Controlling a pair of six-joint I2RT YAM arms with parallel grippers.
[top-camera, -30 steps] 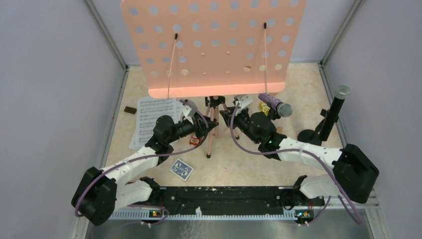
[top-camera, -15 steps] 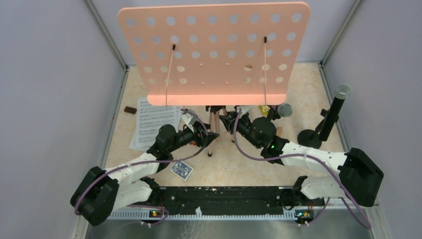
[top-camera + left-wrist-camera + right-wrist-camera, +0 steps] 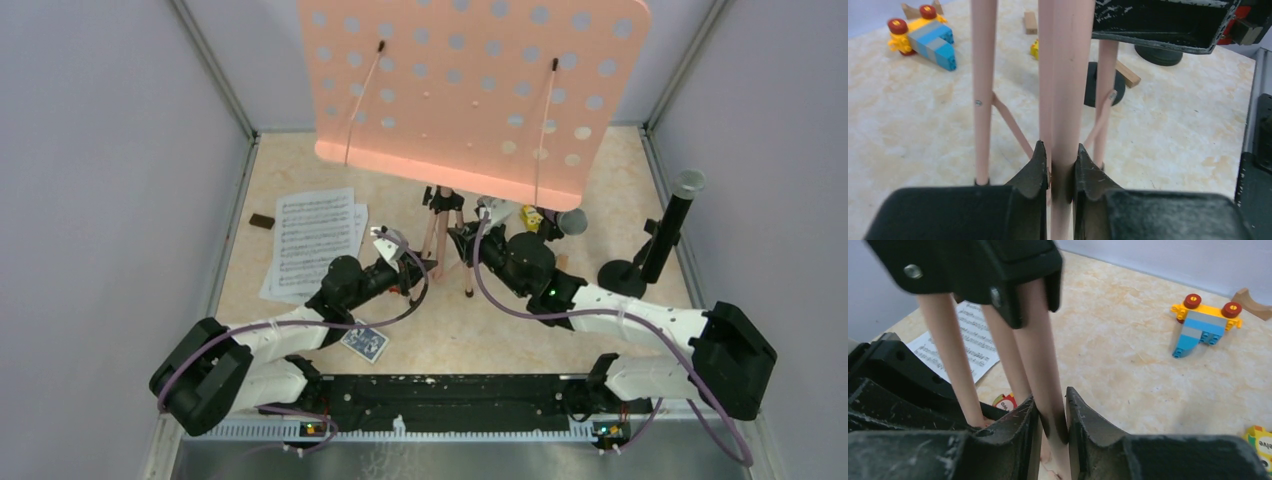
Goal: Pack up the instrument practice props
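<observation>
Left fingers (image 3: pixel 1034 167), right fingers (image 3: pixel 1087 424) clamped (facing inward).

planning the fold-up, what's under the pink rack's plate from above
Under the music rack plate: its tripod legs, clamped by the left gripper and right gripper, a microphone head, a yellow toy. Whatever lies farther back is covered.

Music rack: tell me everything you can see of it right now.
The music rack has a smooth salmon-pink desk full of round holes, with two thin black-tipped retaining wires across it. Under it a black hub spreads three slim pink legs, joined by thin braces. It is upright in the middle of the table, desk tilted. The left hand and right hand are each shut on one pink tube of the tripod.
</observation>
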